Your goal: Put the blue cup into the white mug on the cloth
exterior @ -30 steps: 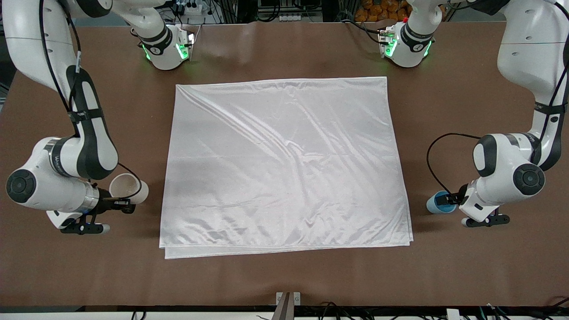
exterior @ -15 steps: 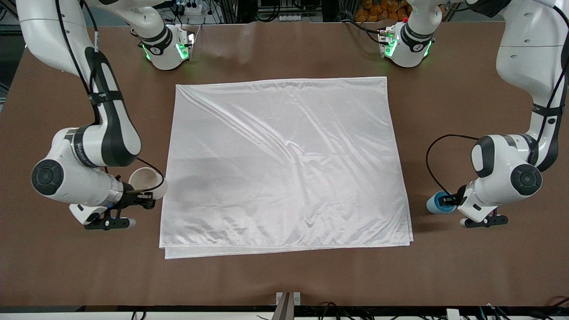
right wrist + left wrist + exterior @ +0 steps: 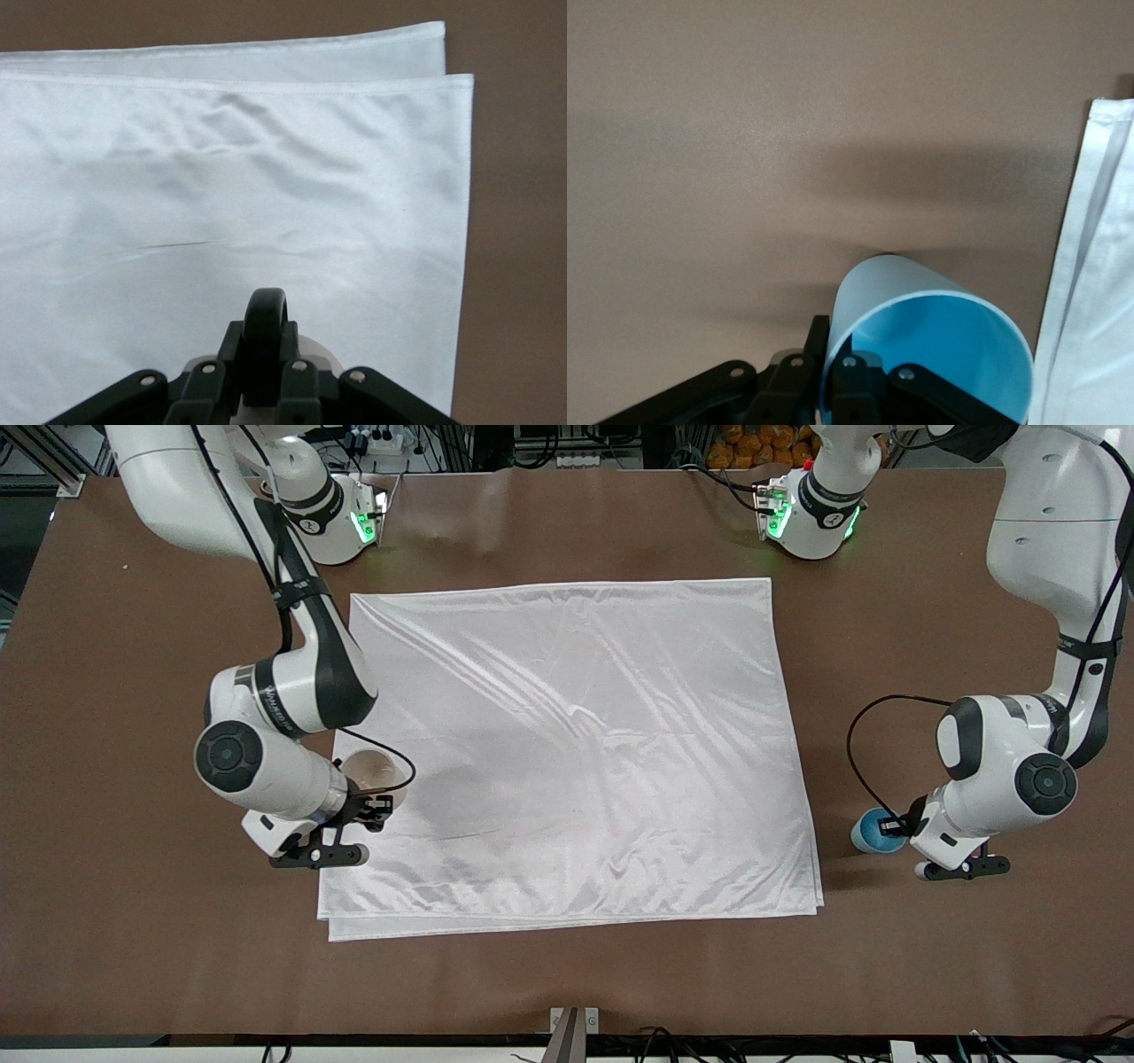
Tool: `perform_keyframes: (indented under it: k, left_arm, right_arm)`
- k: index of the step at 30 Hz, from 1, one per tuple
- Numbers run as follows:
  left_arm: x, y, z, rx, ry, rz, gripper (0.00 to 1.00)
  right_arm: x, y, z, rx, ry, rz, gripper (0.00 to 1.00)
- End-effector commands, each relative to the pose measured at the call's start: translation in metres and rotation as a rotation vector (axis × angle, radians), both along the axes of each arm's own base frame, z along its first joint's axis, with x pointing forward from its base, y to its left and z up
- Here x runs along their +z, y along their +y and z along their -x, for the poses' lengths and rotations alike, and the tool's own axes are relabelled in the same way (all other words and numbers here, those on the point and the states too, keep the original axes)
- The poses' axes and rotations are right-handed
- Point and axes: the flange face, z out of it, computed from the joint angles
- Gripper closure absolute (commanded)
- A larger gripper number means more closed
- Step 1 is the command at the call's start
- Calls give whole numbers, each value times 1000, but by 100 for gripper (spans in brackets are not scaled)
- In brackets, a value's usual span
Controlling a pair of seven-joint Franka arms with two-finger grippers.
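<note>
A: Where is the blue cup (image 3: 873,831) sitting?

B: It is standing on the bare brown surface (image 3: 567,974) toward the left arm's end, just beside the cloth (image 3: 567,744) edge but not on it; the left gripper (image 3: 897,828) is pinching its rim, one finger inside and one outside, as the left wrist view shows (image 3: 930,354); a rim grip looks chosen because it leaves the cup's base free to go down into the mug.

A: And the mug (image 3: 370,772)?

B: The right gripper (image 3: 376,808) is holding it by the black handle (image 3: 265,332), closed tight on the loop; it is hanging over the cloth's edge at the right arm's end, mouth up; I judge it is being taken to the cloth so it can be set down as the receiver.

A: How are the arms posed?

B: The right arm is reaching down from its base with the elbow bent over the cloth's corner, wrist turned sideways; the left arm is folding low, forearm level, wrist pointing toward the cloth; the cup is not yet lifted, I think.
</note>
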Motion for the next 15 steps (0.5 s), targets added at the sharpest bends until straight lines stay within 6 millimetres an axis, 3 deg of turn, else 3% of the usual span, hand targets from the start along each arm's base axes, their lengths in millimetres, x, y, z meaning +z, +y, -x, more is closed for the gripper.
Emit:
perform_keyframes:
  k: [1,7,10,15]
  left_arm:
    - [6,2,0,5,-18,-3,100]
    - [10,1,-2,-1,-26,-4,100]
    - [13,1,-2,-7,-30,-5,100]
    - [17,1,-3,-11,-36,-6,100]
  right_arm:
    - [-3,40,0,-32,-19,42,100]
    - [-13,79,11,-80,-21,46,100]
    - [-19,110,18,-88,-38,52,100]
    - [-25,138,24,-124,-62,70,100]
